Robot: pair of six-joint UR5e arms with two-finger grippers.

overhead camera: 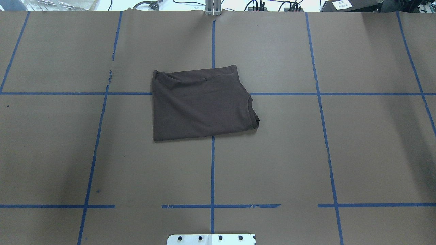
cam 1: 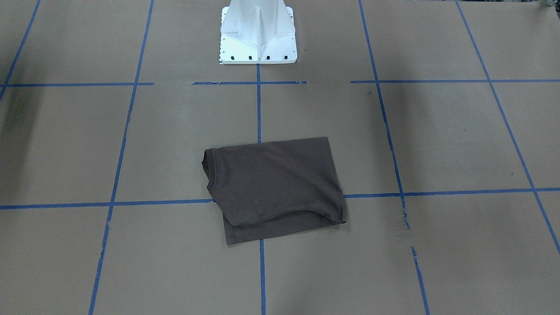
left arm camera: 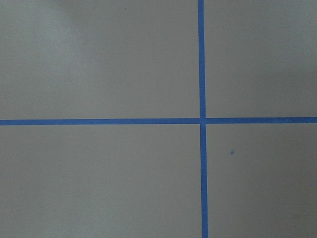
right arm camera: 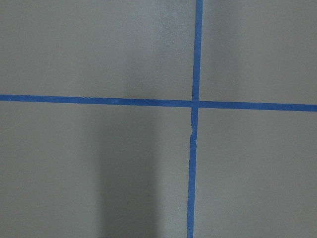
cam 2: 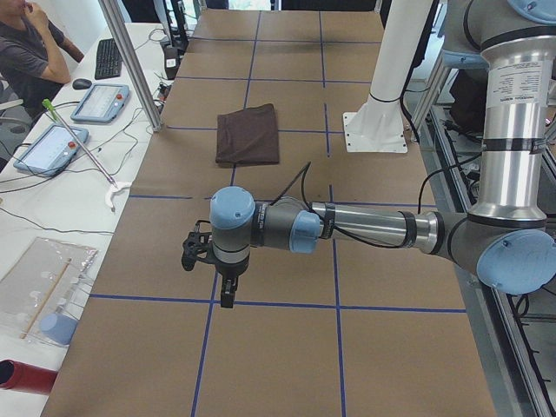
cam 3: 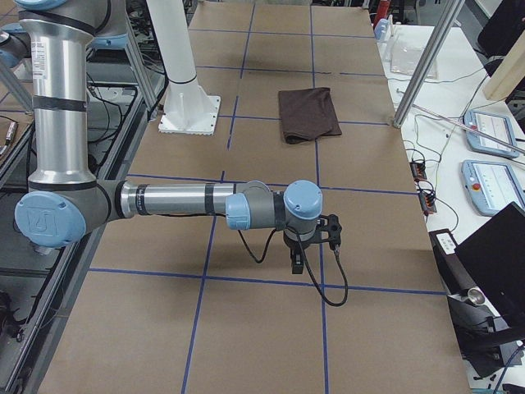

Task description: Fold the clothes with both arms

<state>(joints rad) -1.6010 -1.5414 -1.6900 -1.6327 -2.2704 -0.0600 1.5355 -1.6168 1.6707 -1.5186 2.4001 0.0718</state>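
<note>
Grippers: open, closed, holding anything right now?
Left black two-finger gripper: cannot be told; nowhere near the folded dark brown T-shirt.
Right black two-finger gripper: cannot be told; also away from it.

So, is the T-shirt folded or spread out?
Folded. The T-shirt lies as a compact rectangle with no sleeves sticking out, its collar sits at one side edge, and stacked layers show along the edges.

Overhead, front views opposed — share T-shirt (overhead camera: 201, 105); side views from table (cam 2: 278, 365) ends; wrist cameras close over tape (left arm camera: 202, 49).
</note>
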